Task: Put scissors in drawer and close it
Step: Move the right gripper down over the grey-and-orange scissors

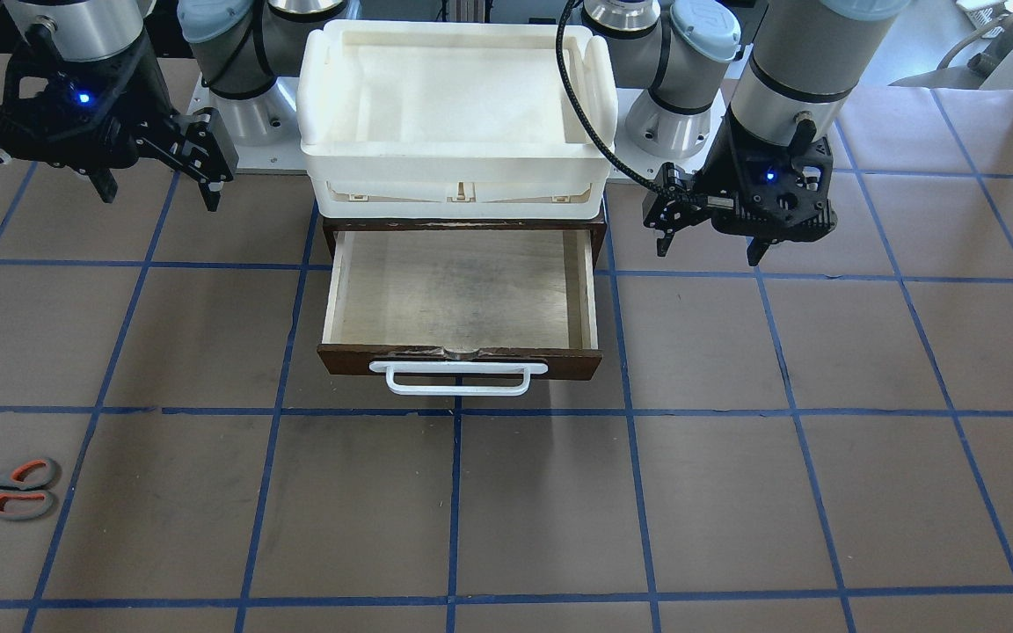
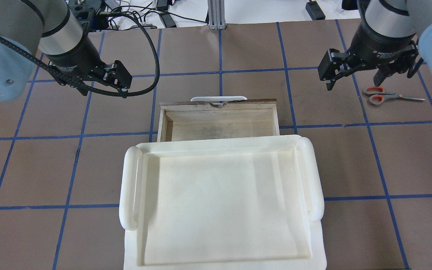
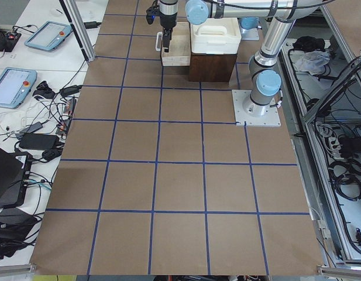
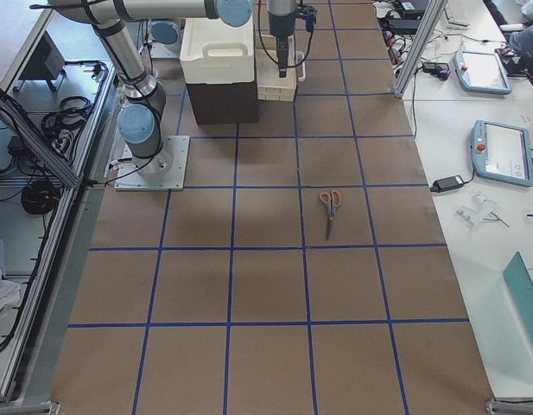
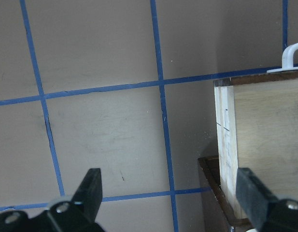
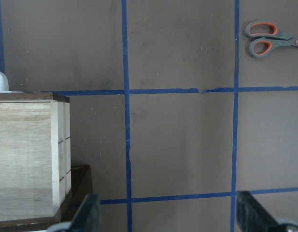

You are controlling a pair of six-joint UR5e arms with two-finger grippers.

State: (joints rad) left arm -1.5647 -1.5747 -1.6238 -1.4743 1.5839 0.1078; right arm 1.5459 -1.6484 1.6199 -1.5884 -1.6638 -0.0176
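- The scissors (image 1: 10, 488) are seen flat on the table (image 1: 735, 492), outside the pulled-out drawer (image 1: 461, 362).
- The right gripper (image 1: 159, 189) is spread wide; the scissors lie ahead, untouched, outside its jaws.
- The left gripper (image 1: 707, 249) is likewise spread wide, with nothing held.

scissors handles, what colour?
The scissors have dark grey handles with orange-red linings inside the loops. This shows best in the right wrist-mounted view.
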